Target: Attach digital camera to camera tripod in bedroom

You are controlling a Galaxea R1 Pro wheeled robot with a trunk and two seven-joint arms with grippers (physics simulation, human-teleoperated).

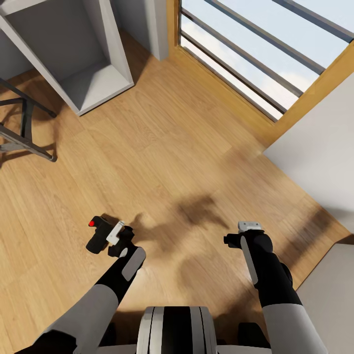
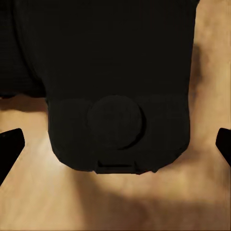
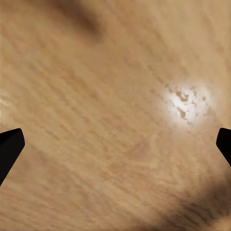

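The digital camera (image 1: 100,235), black and chunky with a red button on top, rests on the wood floor at the end of my left arm. My left gripper (image 1: 112,236) is open over it. In the left wrist view the camera's dark body (image 2: 115,96) sits between the fingertips (image 2: 10,147), which stand wide apart at the frame's edges. My right gripper (image 1: 250,227) hovers over bare floor, open, with nothing between its fingertips (image 3: 9,149). The camera tripod is out of view.
A white open cabinet (image 1: 98,83) stands on the floor at the far left. A dark metal frame (image 1: 24,132) sits at the left edge. A wood-framed window (image 1: 255,64) runs along the far right, and a white wall (image 1: 319,152) is close on the right.
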